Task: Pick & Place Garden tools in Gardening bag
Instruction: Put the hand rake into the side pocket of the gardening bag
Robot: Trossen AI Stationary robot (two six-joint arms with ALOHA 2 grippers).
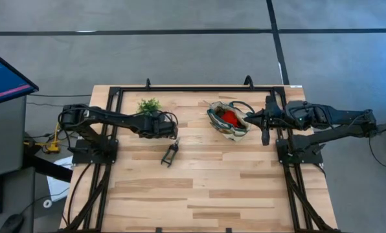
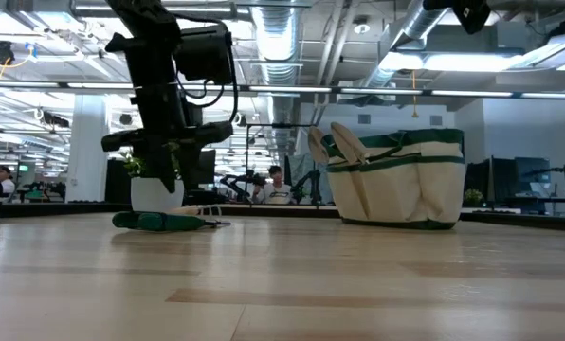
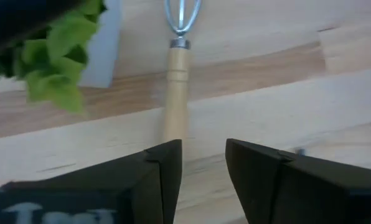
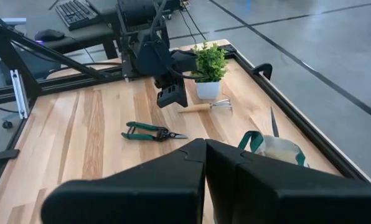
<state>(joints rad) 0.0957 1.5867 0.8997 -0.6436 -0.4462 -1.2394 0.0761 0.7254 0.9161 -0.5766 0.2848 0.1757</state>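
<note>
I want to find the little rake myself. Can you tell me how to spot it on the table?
Find the small potted plant in its white pot near the table's back edge. The rake lies flat right beside that pot, under the left end effector. Unlike the green-handled shears lying farther out, it has a pale wooden handle and thin metal prongs.

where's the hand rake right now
In the right wrist view the rake lies flat on the table beside the potted plant, just under the left gripper; the shears lie apart from it.
</note>
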